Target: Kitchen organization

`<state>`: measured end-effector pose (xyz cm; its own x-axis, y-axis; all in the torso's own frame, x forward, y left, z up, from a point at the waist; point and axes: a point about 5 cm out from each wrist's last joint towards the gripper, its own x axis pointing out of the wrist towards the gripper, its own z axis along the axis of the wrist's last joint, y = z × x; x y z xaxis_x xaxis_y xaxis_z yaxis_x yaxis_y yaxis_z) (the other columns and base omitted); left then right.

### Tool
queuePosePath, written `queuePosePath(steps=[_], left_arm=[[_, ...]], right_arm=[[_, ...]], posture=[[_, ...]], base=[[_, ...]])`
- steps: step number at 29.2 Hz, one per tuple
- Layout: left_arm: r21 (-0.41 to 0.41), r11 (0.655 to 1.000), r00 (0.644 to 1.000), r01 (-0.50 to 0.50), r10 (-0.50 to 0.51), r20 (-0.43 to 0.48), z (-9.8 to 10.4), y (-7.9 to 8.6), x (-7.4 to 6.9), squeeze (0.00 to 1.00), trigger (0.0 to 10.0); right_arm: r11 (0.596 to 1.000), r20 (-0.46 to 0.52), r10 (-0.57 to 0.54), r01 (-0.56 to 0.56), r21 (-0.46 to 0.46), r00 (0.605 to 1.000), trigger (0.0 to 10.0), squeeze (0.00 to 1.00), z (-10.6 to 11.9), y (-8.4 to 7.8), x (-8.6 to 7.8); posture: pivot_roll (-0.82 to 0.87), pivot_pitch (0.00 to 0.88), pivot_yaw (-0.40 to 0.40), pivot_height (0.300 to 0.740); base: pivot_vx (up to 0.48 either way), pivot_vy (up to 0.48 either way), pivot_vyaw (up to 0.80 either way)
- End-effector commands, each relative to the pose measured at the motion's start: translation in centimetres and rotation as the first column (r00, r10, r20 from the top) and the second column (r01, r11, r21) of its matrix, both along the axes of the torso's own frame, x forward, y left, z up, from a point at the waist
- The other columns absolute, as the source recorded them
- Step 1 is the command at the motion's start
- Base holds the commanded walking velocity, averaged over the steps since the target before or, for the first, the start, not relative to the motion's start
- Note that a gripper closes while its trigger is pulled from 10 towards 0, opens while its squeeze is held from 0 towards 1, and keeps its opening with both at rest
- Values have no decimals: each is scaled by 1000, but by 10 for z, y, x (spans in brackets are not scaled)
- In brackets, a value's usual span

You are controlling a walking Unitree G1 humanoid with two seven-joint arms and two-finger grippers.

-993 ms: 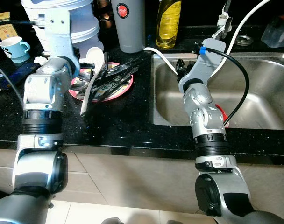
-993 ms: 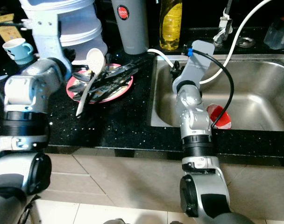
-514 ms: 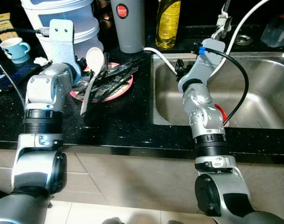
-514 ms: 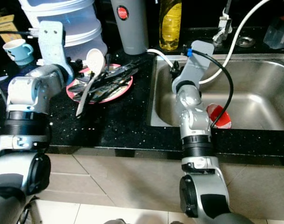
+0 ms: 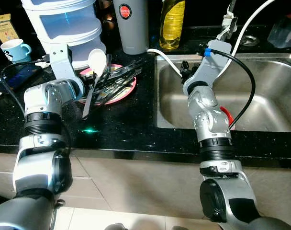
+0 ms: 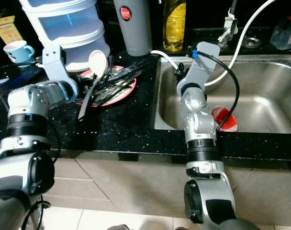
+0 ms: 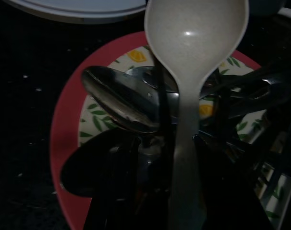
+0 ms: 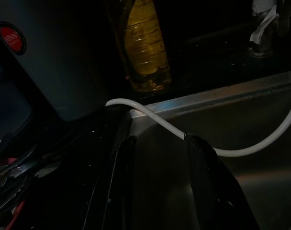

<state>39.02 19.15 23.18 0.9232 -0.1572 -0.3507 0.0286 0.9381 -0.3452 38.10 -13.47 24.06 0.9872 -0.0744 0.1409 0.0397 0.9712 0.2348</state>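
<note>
A pink plate [image 5: 128, 92] with a leaf pattern sits on the black counter, left of the sink, and is piled with dark utensils. A white plastic spoon [image 5: 97, 60] leans on the pile with its bowl raised. In the left wrist view the white spoon [image 7: 193, 52] runs down the middle, next to a metal spoon [image 7: 117, 100]. My left gripper [image 5: 88, 88] is low at the plate's left side, open, with the white spoon's handle between its fingers. My right gripper [image 5: 184, 68] hangs open over the sink's left rim with nothing in it.
The steel sink [image 5: 260, 64] holds a red item [image 5: 226, 117], and a white hose [image 5: 167, 60] crosses its rim. Behind the plate stand a stacked white container [image 5: 64, 24], a grey tumbler [image 5: 131, 24] and a yellow bottle [image 5: 173, 24]. A blue cup [image 5: 14, 48] is far left.
My left wrist has dropped from in front of the white container down to the plate. The white spoon and the right arm have stayed put.
</note>
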Motion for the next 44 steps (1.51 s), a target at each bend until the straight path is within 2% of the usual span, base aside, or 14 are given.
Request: queuePosePath(steps=[1, 2, 4, 9, 10, 11, 18, 22, 23, 24, 25, 31, 32, 44], left_arm=[[-20, 1000, 1000, 18, -19, -16, -4, -5, 2, 0, 6941], [-20, 1000, 1000, 18, -19, -16, -4, -5, 2, 0, 6941], [-18, 1000, 999, 17, -18, -37, -9, -4, 3, 0, 4667], [-8, 1000, 997, 10, -10, -81, -20, -2, 3, 0, 3490], [-8, 1000, 996, 9, -9, -85, -21, -1, 3, 0, 2431], [-10, 1000, 996, 6, -7, -92, -23, 0, 2, 0, 0], [-26, 1000, 997, -2, 0, -77, -23, 3, 2, 0, 0], [27, 1000, 998, -13, 11, 67, -6, 5, 6, 0, 0], [54, 998, 993, -27, 20, 113, 0, 5, 7, 0, 1098], [54, 998, 993, -27, 20, 113, 0, 5, 7, 0, 1098], [93, 995, 986, -46, 30, 166, 8, 6, 7, 0, 10000], [160, 983, 961, -86, 39, 274, 27, 6, 6, 0, 10000], [203, 975, 931, -93, 13, 365, 46, 1, 2, 0, 10000], [212, 974, 852, -80, -43, 521, 83, -16, -6, 0, 10000]], right_arm=[[1000, 0, 2, -2, -1, 1000, 10000, 0, 0, 1, -2], [1000, 0, 2, -2, -1, 1000, 10000, 0, 0, 1, -2], [1000, 2, -2, 2, 0, 1000, 10000, 0, 1, 1, -2], [1000, 4, -7, 7, 3, 1000, 10000, 0, 1, 0, -2], [1000, 4, -8, 8, 4, 1000, 10000, 0, 1, 0, -2], [1000, 5, -11, 11, 5, 1000, 10000, 0, 1, -1, -2], [1000, 1, -17, 17, 11, 1000, 10000, 0, -1, -2, -3], [1000, 1, -13, 13, 9, 1000, 10000, 0, 0, -1, -3], [1000, 2, -13, 13, 9, 1000, 10000, 0, 0, -1, -3], [1000, 2, -13, 13, 9, 1000, 10000, 0, 0, -1, -3], [1000, 3, -13, 13, 10, 1000, 10000, 0, 1, -1, -3], [1000, 3, -10, 10, 8, 1000, 10000, 0, 1, -1, -3], [1000, 1, -6, 6, 7, 1000, 10000, 0, 1, 0, -3], [1000, 2, 3, -3, 5, 1000, 10000, 0, 2, 1, -2]], posture=[[127, 0, 140, 740], [127, 0, 140, 740], [126, 0, 143, 740], [126, 0, 147, 740], [125, 0, 148, 740], [128, 0, 152, 740], [145, 0, 147, 740], [145, 0, 144, 740], [146, 0, 142, 740], [146, 0, 142, 740], [147, 0, 141, 740], [150, 0, 134, 740], [153, 0, 131, 740], [153, 0, 125, 740]], base=[[0, 0, 0], [0, 0, 0], [0, 0, 0], [0, 0, 0], [0, 0, 0], [0, 0, 0], [0, 0, 0], [0, 0, 0], [0, 0, 0], [0, 0, 0], [0, 0, 0], [0, 0, 0], [0, 0, 0], [0, 0, 0]])
